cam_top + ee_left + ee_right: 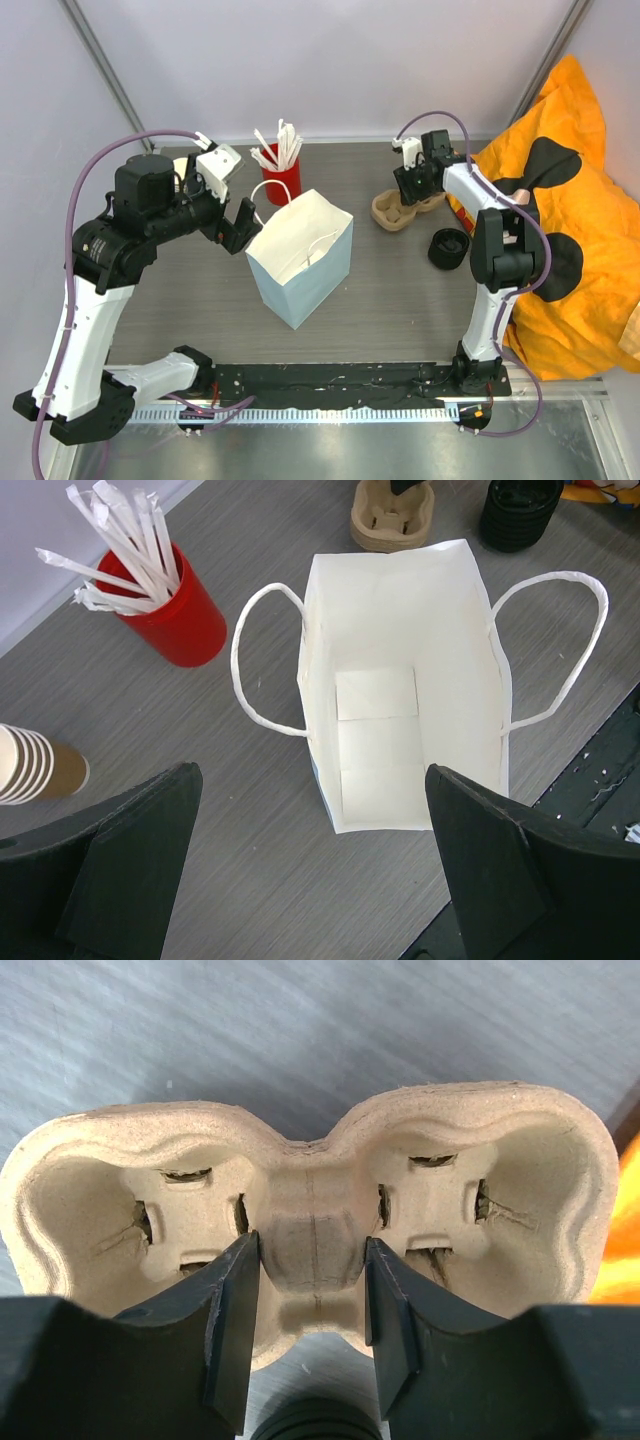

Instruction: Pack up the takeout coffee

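Note:
A stack of tan kraft paper cups with white rims stands at the left edge of the left wrist view, left of my left gripper. My left gripper (310, 780) (230, 225) hangs open and holds nothing, just beside the near edge of the open white paper bag (400, 610) (300, 265). At the back right, my right gripper (312, 1250) (415, 185) is part open around the middle ridge of the moulded cardboard cup carrier (90, 1190) (395, 212). Both carrier wells hold nothing. I cannot tell whether the carrier is off the table.
A red cup (282, 182) of white wrapped sticks stands behind the bag. A stack of black lids (449, 248) lies right of the carrier. An orange cloth (570, 200) with black patches covers the table's right side.

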`<state>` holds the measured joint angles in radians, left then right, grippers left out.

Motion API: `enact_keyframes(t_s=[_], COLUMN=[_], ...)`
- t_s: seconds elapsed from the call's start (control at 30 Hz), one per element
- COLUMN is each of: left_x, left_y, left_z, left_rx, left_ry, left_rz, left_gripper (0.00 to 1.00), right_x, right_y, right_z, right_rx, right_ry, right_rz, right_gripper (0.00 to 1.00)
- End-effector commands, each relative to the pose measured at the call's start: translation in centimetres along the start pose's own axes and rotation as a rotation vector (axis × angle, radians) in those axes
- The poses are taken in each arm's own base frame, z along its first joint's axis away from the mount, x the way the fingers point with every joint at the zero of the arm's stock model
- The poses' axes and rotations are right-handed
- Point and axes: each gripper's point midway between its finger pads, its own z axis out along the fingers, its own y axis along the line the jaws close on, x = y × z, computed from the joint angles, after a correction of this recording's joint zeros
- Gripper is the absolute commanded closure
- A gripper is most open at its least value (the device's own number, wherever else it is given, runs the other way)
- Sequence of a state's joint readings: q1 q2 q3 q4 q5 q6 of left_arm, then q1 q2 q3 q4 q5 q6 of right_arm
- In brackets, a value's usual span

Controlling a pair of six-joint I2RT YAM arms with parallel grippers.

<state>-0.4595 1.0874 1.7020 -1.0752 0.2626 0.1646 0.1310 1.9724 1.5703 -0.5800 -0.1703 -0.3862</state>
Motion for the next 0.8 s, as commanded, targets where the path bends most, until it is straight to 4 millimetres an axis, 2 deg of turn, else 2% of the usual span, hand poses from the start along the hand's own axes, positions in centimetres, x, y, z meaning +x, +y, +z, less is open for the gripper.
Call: enact_keyframes(t_s=[0.0, 0.13, 0.17, 0.23, 0.33, 0.47, 0.57, 0.77], left_x=[-0.5, -0.4, -0.5, -0.4, -0.3, -0.2, -0.3, -0.3], left_y=[-0.1, -0.1, -0.1, -0.1, -0.2, -0.2, -0.1, -0.1], left_z=[-0.2, -0.2, -0.2, -0.3, -0.3, -0.2, -0.2, -0.2], left_rx=[0.009, 0.009, 0.005, 0.004, 0.008, 0.008, 0.006, 0.009], left_ry=[-0.023, -0.023, -0.023, -0.023, -0.021, -0.019, -0.021, -0.025], left_rz=[0.001, 0.001, 0.002, 0.001, -0.002, -0.001, -0.004, -0.006], left_gripper=[0.00, 0.00, 0.00, 0.00, 0.00, 0.00, 0.00, 0.00], right_x=[-5.4, -5.9, -5.9, -5.5, -4.5, -3.9, -3.6, -2.6], right_y=[-1.2, -1.5, -1.5, -1.3, -1.2, -0.9, -0.8, -0.5], right_z=[-3.4, -3.9, -3.8, -3.2, -2.3, -1.9, -1.5, -0.1], right_rx=[0.055, 0.062, 0.061, 0.044, 0.033, 0.022, 0.017, 0.007], right_ry=[-0.191, -0.190, -0.186, -0.152, -0.121, -0.106, -0.100, -0.073], right_rz=[-0.001, -0.007, -0.006, -0.003, -0.002, -0.003, -0.003, 0.001], right_gripper=[0.53, 0.52, 0.48, 0.43, 0.41, 0.32, 0.29, 0.35])
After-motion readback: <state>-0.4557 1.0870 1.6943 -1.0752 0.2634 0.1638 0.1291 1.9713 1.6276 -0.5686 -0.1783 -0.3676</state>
